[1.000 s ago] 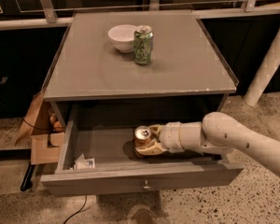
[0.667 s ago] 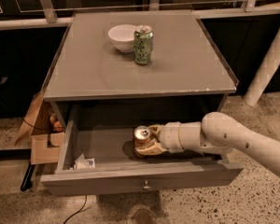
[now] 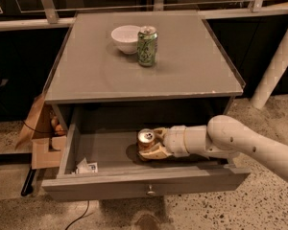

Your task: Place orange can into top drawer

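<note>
The top drawer (image 3: 110, 185) of the grey cabinet stands pulled open, with its small round knob (image 3: 150, 191) at the front centre. The orange can (image 3: 145, 138) stands upright inside it, near the middle, its silver top facing up. My gripper (image 3: 150, 149) reaches into the drawer from the right on the white arm (image 3: 230, 140). Its tan fingers are opening around the can's lower body, which they partly hide. The can's base looks to be at the drawer floor.
A green-and-white can (image 3: 147, 46) and a white bowl (image 3: 126, 37) stand on the cabinet top (image 3: 192, 66). A small white packet (image 3: 86, 167) lies in the drawer's front left corner. A cardboard box (image 3: 41, 140) sits left of the cabinet, a white post (image 3: 277, 63) to the right.
</note>
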Available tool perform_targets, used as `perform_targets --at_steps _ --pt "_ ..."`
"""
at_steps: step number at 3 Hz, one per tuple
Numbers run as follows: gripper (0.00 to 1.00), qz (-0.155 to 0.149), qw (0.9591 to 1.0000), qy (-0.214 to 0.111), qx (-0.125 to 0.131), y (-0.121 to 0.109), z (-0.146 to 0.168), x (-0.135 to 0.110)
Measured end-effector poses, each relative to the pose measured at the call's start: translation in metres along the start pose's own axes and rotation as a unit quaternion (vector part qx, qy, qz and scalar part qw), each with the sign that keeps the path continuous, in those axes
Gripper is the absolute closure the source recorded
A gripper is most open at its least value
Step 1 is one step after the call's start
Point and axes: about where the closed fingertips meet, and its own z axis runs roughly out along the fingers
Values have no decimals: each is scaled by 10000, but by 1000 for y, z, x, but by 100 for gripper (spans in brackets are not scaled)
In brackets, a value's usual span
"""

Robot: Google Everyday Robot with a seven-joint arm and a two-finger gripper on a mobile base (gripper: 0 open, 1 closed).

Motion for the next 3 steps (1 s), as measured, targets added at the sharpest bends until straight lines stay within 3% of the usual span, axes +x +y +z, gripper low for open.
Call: perform_targets --at_steps 1,3 --pt "5 0 10000 0 0 0 0 0" --pt "0 0 10000 0 -1 0 0 0"
